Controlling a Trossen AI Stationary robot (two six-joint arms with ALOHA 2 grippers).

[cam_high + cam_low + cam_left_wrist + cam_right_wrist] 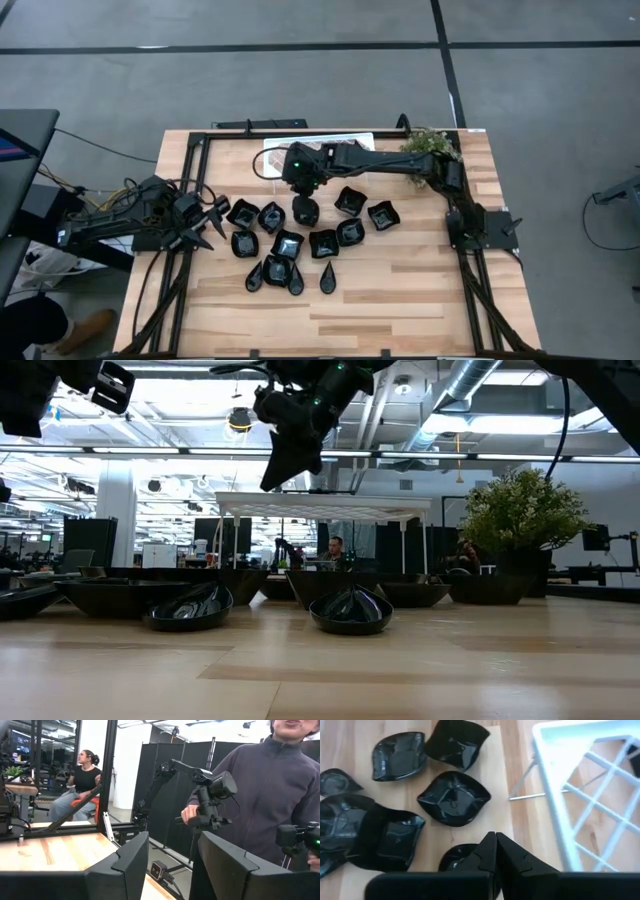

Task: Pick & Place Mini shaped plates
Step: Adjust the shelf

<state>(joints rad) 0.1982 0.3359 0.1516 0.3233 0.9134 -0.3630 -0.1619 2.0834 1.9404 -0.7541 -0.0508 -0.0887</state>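
A: Step? Right gripper (495, 851) hovers with its fingers pressed together, empty; mini shaped plates (454, 798) lie scattered just below and ahead of it, white tray (580, 795) beside.

B: Approach stage, I'd say. Next: open, descend on the nearest plate. Left gripper (208, 222) waits open, plates just ahead.

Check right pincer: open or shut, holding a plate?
Shut, empty. The right pincer has its fingers pressed together with nothing between them, above the glossy black mini shaped plates.

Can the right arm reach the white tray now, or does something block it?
Probably yes: the right pincer, shut and empty, hangs beside the white tray, nothing between them.
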